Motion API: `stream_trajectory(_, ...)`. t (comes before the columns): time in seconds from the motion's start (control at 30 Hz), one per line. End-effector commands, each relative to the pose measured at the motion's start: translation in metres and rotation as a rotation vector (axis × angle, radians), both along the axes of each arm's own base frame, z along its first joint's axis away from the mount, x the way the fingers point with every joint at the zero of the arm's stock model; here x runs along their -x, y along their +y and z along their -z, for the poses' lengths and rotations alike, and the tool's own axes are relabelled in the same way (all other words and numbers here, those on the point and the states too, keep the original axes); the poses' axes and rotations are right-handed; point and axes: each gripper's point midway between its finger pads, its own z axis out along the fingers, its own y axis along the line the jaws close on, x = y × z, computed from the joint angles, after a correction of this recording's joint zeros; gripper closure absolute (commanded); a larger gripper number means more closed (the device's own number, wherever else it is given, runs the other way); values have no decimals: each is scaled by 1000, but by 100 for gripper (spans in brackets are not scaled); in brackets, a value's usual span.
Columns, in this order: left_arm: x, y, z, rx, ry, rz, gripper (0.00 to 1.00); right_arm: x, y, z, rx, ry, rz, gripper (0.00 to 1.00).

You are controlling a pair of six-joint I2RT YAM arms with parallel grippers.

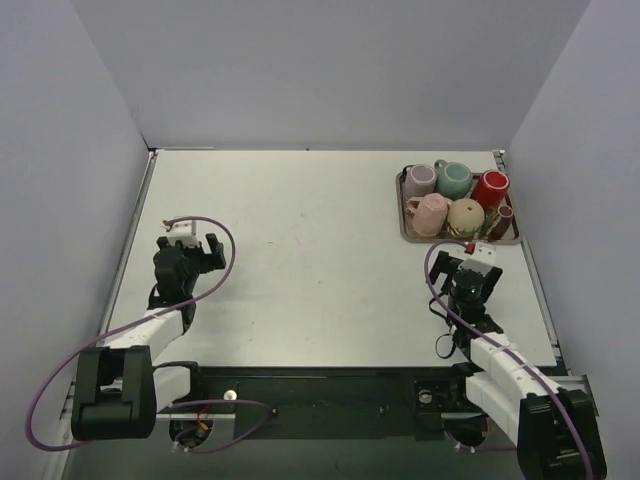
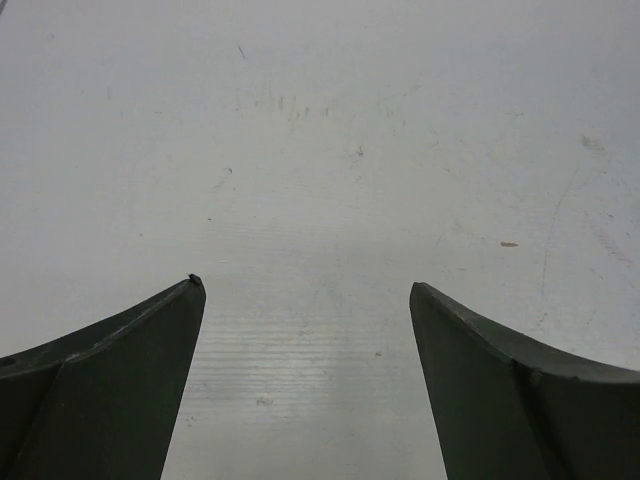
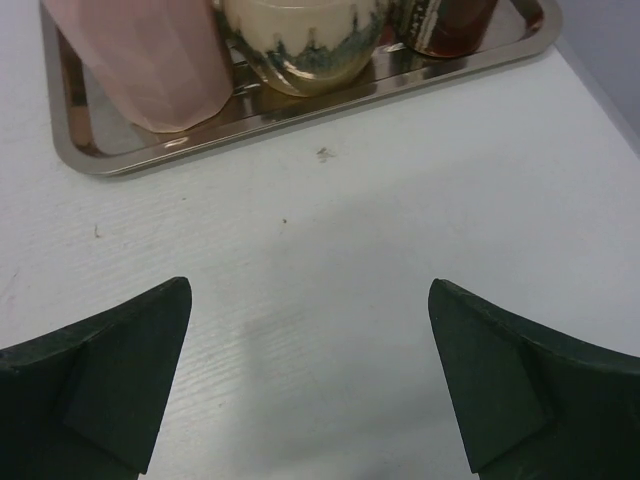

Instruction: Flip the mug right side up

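Several mugs stand on a metal tray (image 1: 404,226) at the back right: a mauve one (image 1: 420,180), a teal one (image 1: 453,178), a red one (image 1: 490,187), a pink one (image 1: 430,213) and a cream one (image 1: 465,215). In the right wrist view the pink faceted mug (image 3: 145,60) narrows towards the tray; the cream mug (image 3: 300,45) with blue-green glaze stands beside it. My right gripper (image 1: 468,265) (image 3: 310,285) is open and empty over bare table just in front of the tray (image 3: 300,108). My left gripper (image 1: 190,245) (image 2: 303,285) is open and empty at the far left.
A dark brown cup (image 1: 505,213) (image 3: 445,25) stands at the tray's right end. Grey walls close in the white table (image 1: 300,250) on the left, back and right. Purple cables loop beside both arms.
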Motion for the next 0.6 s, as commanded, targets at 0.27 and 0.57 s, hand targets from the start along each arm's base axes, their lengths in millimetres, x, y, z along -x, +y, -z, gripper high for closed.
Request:
stream_trajectory(0.27, -15, -14, -41, -194, 163, 239, 3, -32, 6, -94, -152, -136, 42, 3)
stream_trajectory(0.57, 0, -30, -24, -189, 296, 398, 3, -79, 21, -101, -48, 439, 5, 2)
